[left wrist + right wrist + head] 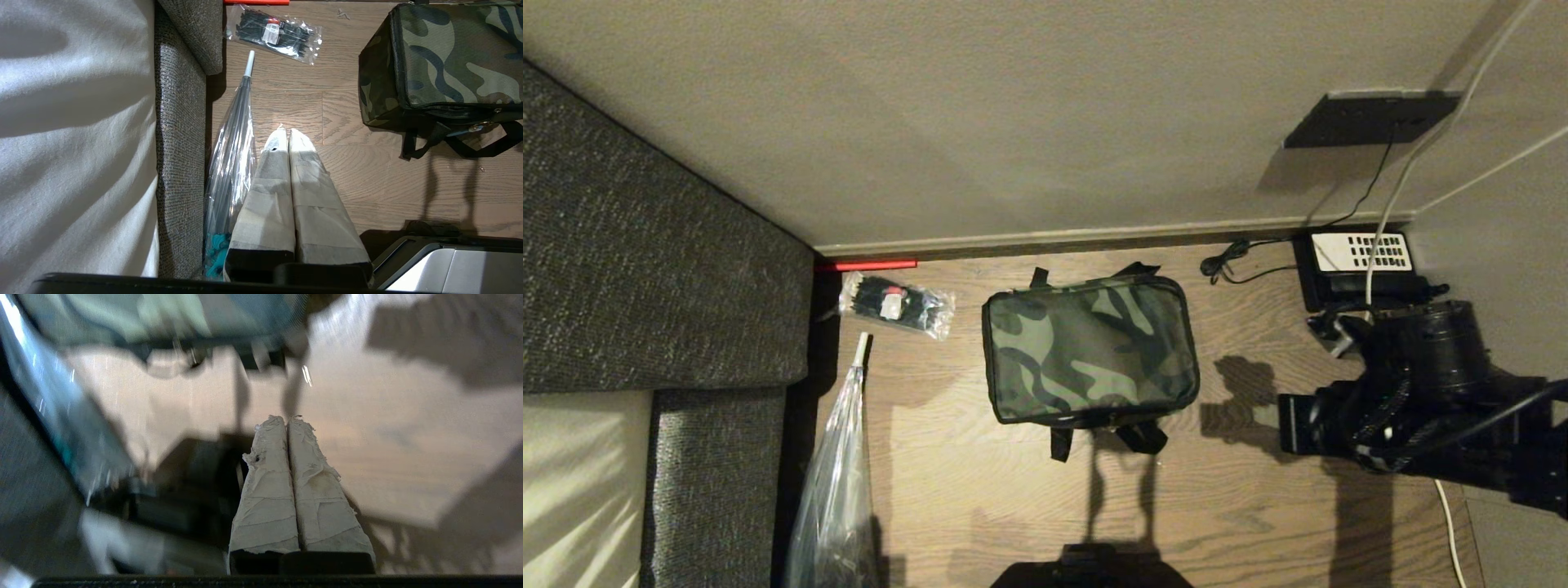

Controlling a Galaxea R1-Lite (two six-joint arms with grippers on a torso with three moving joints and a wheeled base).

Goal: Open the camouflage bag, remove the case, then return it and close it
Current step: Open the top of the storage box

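Dim warm light, long shadows, blurred right-wrist view.

Open floor (980, 490) around camouflage bag (1090, 351); packet (897, 304), umbrella (837, 474) left.

The head view looks steeply down on the floor (980, 490) from above, while the 2 wrist views sit low behind their fingers, all sharing the camouflage bag (1090, 349).
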